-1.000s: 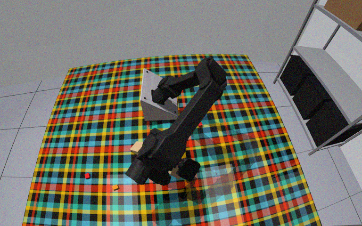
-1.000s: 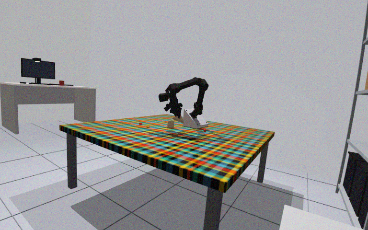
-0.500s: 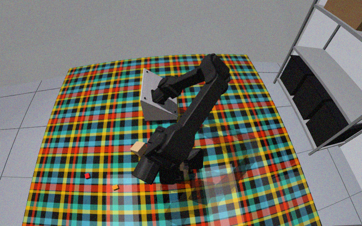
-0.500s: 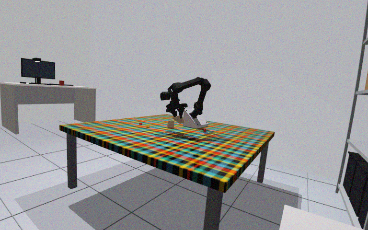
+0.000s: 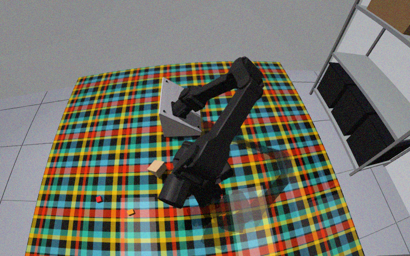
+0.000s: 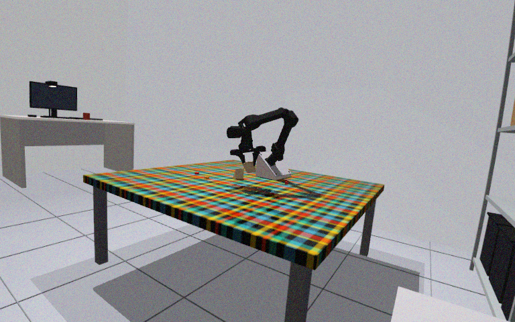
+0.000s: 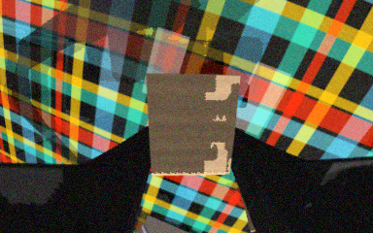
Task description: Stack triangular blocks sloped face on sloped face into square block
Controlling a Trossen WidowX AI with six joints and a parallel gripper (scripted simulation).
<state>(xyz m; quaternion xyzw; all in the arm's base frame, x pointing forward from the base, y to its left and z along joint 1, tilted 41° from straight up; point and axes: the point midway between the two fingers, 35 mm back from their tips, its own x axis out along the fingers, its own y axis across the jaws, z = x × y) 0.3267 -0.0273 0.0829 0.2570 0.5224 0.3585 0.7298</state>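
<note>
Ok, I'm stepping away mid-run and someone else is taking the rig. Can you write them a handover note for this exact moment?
Gripper: shut on the tan block, which appears lifted off the table.
Gray wedge: the arm's own mount.
Loose on the table: a tan triangular block, a small red cube and a small orange cube.
Done: pick-up.
Left: set the held block on the slope of the other tan block with ends even and top level, open, and withdraw without touching anything.
</note>
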